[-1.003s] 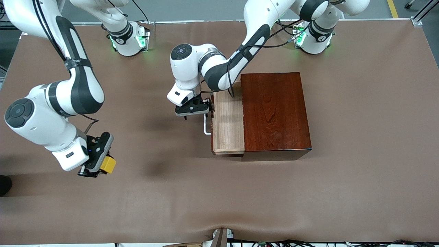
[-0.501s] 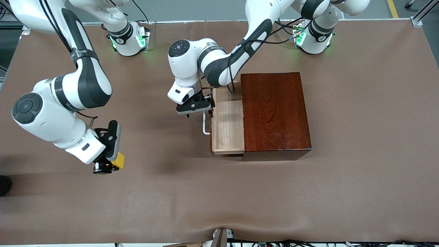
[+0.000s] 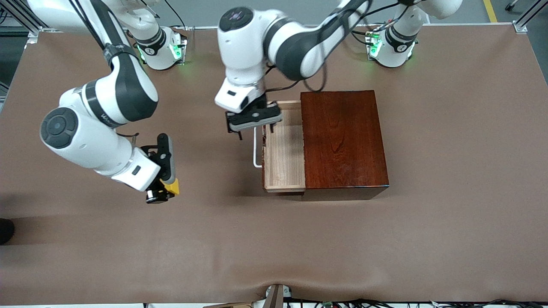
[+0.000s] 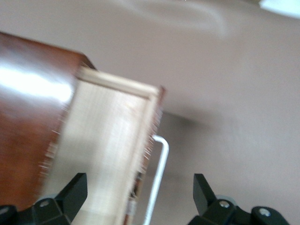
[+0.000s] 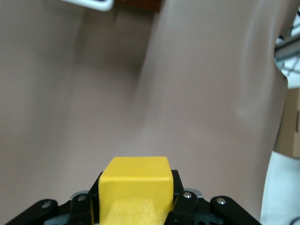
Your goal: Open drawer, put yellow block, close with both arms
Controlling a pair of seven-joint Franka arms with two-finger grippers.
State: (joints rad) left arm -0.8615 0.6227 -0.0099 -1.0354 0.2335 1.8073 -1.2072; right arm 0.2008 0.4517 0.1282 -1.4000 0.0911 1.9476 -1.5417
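The drawer (image 3: 284, 147) stands pulled out of the dark mahogany box (image 3: 342, 139), its pale tray bare inside, its white bar handle (image 3: 256, 147) facing the right arm's end. It also shows in the left wrist view (image 4: 108, 145) with the handle (image 4: 157, 180). My left gripper (image 3: 253, 124) is open and empty, up over the handle's end nearest the bases. My right gripper (image 3: 165, 190) is shut on the yellow block (image 3: 172, 186), up over the bare table toward the right arm's end. The block fills the right wrist view (image 5: 136, 185) between the fingers.
The brown table cover (image 3: 449, 171) spreads around the box. The two green-lit arm bases (image 3: 160, 47) (image 3: 389, 47) stand along the table's edge farthest from the front camera. Cables lie at the edge nearest that camera.
My right gripper has carried the yellow block toward the drawer and higher. My left gripper has risen and swung over the drawer's front. The drawer stays open.
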